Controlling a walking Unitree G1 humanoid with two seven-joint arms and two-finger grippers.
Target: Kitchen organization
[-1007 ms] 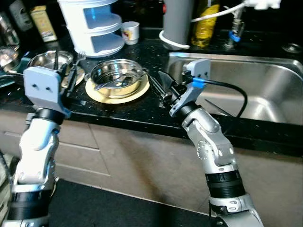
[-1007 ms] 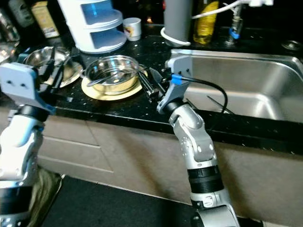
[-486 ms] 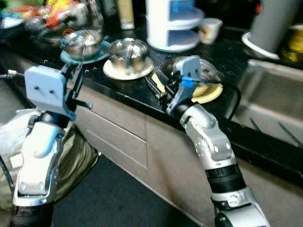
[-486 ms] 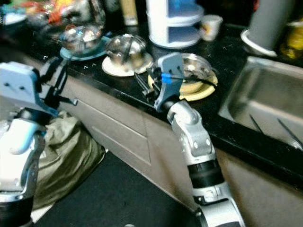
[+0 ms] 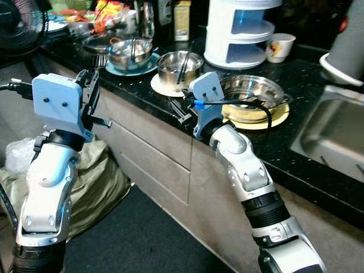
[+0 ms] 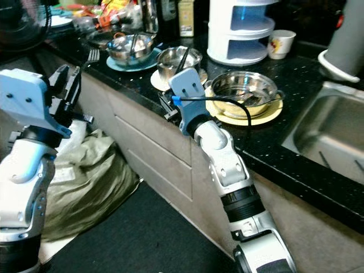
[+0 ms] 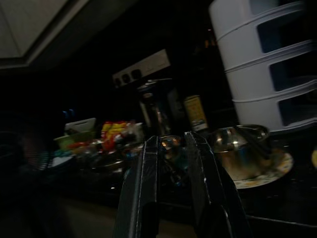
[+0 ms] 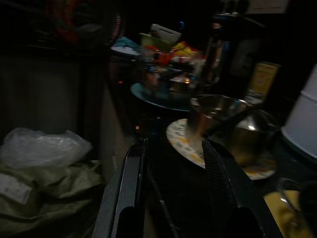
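A steel bowl (image 5: 251, 91) sits on a yellow plate (image 5: 267, 116) on the black counter (image 5: 310, 153). Left of it a smaller steel bowl (image 5: 178, 62) holding a utensil stands on a white plate. Further left, another steel bowl (image 5: 131, 52) rests on a teal plate. My right gripper (image 5: 181, 111) hovers open at the counter's front edge, just left of the yellow plate, with nothing between its fingers (image 8: 130, 183). My left gripper (image 5: 91, 99) is raised in front of the cabinets, off the counter's left end, open and empty; its fingers (image 7: 143, 193) point toward the dishes.
A white tiered container (image 5: 244, 31) and a mug (image 5: 280, 46) stand at the back. The sink (image 5: 335, 133) lies to the right. A fan (image 5: 20, 23) is at the far left. A green bag (image 5: 99, 182) lies on the floor by the drawers (image 5: 153, 153).
The whole view has swung left along the counter, away from the sink. My right gripper now sits left of the yellow plate instead of right of it. Both stay open.
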